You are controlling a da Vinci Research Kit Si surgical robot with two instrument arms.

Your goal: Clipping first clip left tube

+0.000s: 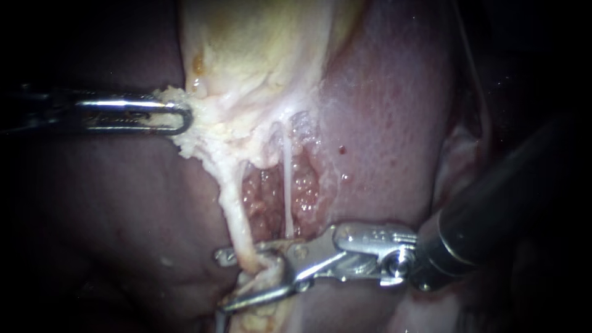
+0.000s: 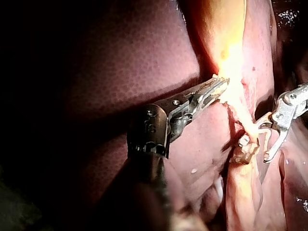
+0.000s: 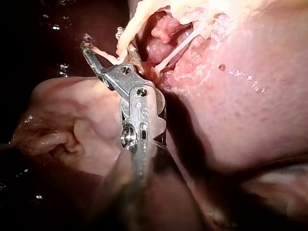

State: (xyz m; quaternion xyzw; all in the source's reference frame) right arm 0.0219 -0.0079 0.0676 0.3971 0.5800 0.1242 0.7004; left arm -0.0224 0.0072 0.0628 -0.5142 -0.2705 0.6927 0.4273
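Left to do: close the right instrument (image 1: 223,280) across the left tube (image 1: 231,203). Comes in from the lower right with jaws apart, one to each side of that tube near its lower end, with a visible gap, so straddling and not yet clamped; no telling of a clip between them. As for the tube: runs thick and pale from the gallbladder (image 1: 246,61) edge steeply down and a little rightward, long axis close to vertical in the endoscope view, and meets the nearly level jaws at close to a right angle, good for a square bite by the look of it. Both jaw tips showing past the tube's far side, so no reach left to make on this judgement, only a closing. Left instrument (image 1: 179,117) well apart, up near the tube's upper end, clamped on the pale gallbladder margin and drawing it leftward, apparently for tension. Worth watching the right tube (image 1: 288,191), a thin white strand just beside, running down behind the upper jaw against the liver (image 1: 394,123) bed: best kept outside the bite.
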